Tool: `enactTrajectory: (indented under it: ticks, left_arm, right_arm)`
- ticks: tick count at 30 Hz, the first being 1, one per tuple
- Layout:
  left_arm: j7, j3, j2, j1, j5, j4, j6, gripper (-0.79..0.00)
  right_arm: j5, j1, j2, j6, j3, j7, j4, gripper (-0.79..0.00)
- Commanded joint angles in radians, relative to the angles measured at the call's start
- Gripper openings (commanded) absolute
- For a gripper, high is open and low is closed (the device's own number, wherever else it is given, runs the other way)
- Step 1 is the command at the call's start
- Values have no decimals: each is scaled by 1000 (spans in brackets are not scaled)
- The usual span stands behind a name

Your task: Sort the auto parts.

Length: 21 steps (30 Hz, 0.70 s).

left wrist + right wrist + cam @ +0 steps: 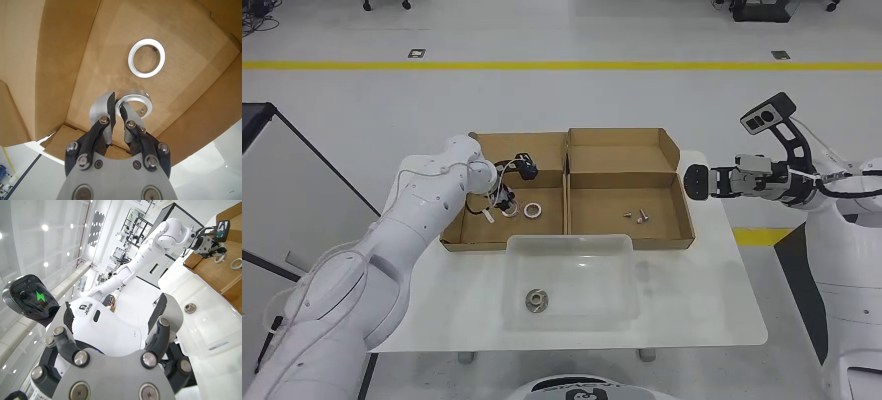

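The left gripper [116,107] pinches a metal ring [135,94] by its wall, one finger inside it, over the floor of the left cardboard box [56,56]. A second ring [130,58] lies flat near it, apart from the box's walls. The right gripper [115,302], fingers spread wide, hangs in open air well apart from that box.

right pincer [115,307] — spread wide | left pincer [219,253] grips ring [220,258] | hub [190,308] in bin [211,321]

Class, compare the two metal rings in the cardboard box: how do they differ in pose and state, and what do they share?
The held ring is pinched by its wall in the left gripper; the loose ring is touched by nothing. The held ring is tilted; the loose ring lies flat on the cardboard box floor. Both are silvery collars with a small side hole, in one compartment.
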Motion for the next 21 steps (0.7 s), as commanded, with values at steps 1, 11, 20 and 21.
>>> enactTrajectory:
  ticks: [1,11,20,21]
  left_arm:
    - [10,7,-8,-4,6,20,-4,-785]
    - [57,25,-40,-7,7,120,-10,-757]
    - [90,27,-59,-22,9,174,-13,-329]
    - [93,26,-61,-25,10,181,-13,-280]
  right_arm:
    - [0,0,0,0,0,0,0,0]
    - [0,0,0,0,0,0,0,0]
    - [0,0,0,0,0,0,0,0]
    - [0,0,0,0,0,0,0,0]
